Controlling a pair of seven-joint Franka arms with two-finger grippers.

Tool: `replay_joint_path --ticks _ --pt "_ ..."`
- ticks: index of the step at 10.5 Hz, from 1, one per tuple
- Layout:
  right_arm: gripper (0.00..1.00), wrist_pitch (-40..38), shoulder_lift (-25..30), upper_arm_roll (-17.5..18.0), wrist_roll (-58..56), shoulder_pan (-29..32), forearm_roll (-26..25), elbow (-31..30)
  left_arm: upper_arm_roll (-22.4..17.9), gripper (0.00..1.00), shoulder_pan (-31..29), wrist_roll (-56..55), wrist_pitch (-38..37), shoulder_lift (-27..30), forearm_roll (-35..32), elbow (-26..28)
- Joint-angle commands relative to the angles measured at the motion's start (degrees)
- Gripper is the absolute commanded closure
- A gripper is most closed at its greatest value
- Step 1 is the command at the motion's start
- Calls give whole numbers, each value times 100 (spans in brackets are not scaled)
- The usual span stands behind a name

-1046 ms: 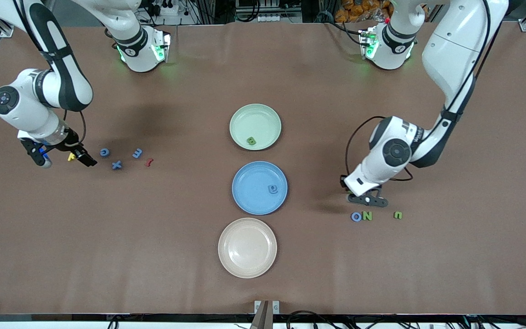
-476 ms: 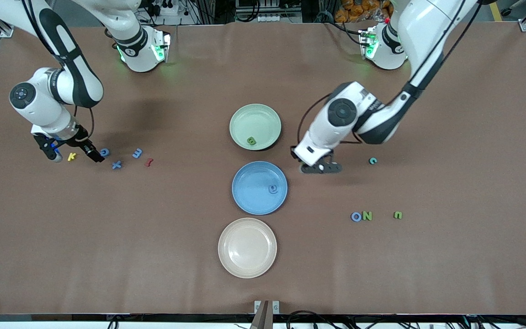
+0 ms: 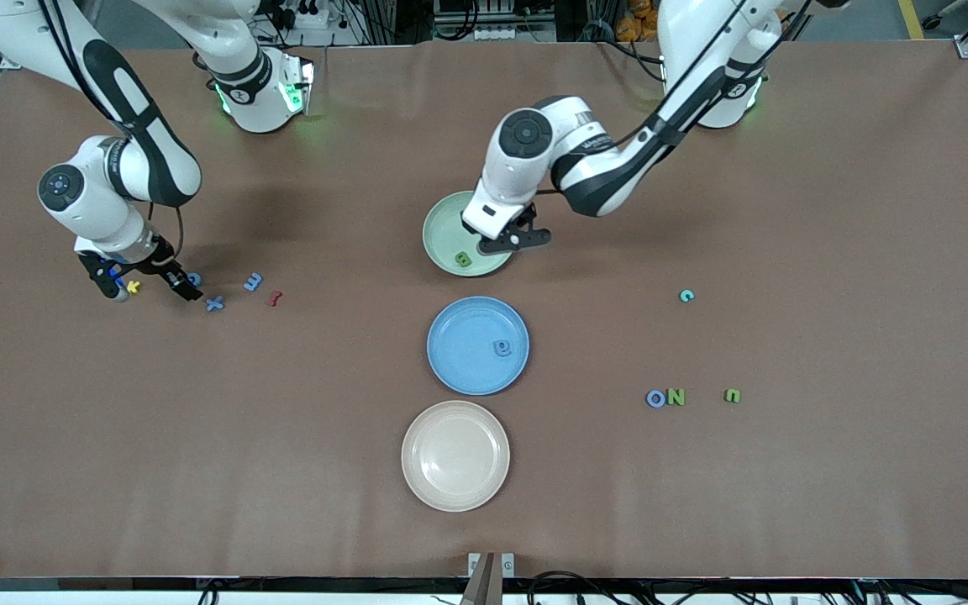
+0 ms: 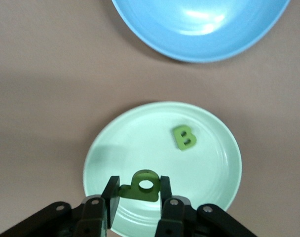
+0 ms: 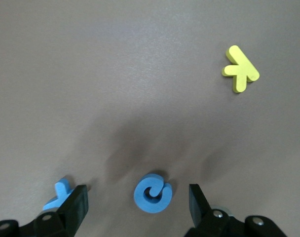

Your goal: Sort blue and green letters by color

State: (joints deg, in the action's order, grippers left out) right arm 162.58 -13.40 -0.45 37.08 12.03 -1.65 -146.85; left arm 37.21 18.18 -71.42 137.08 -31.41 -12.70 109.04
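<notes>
Three plates run down the table's middle: green (image 3: 442, 220), blue (image 3: 477, 345), beige (image 3: 455, 455). My left gripper (image 4: 138, 193) hangs over the green plate, pinching a green letter (image 4: 142, 185) above the green B (image 4: 184, 137) lying there. My right gripper (image 5: 135, 197), fingers spread wide, straddles a blue letter (image 5: 152, 192) on the table, near the yellow letter (image 5: 240, 74).

small blue and green letters (image 3: 656, 398) lie scattered flat, two on plates (image 3: 442, 332).
</notes>
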Motion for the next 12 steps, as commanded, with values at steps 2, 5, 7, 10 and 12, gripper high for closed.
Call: replay_joint_path --ticks 2,5,7,10,12 --pt "25 107 -75 89 97 168 -64 -45 -117 0 212 -328 -24 -314 -180 -252" --pt "44 124 -128 98 97 168 -64 -45 -380 0 20 -233 -33 -113 -206 -462" --pt "46 238 -215 98 89 160 -64 -45 -644 0 -619 955 -41 20 -277 -472" --pt "50 432 -392 98 71 151 -64 -45 -653 0 -1911 3180 -41 -120 -277 -551" --pt "63 423 -392 98 27 159 -64 -36 -758 0 -2502 4526 -33 -269 -285 -682"
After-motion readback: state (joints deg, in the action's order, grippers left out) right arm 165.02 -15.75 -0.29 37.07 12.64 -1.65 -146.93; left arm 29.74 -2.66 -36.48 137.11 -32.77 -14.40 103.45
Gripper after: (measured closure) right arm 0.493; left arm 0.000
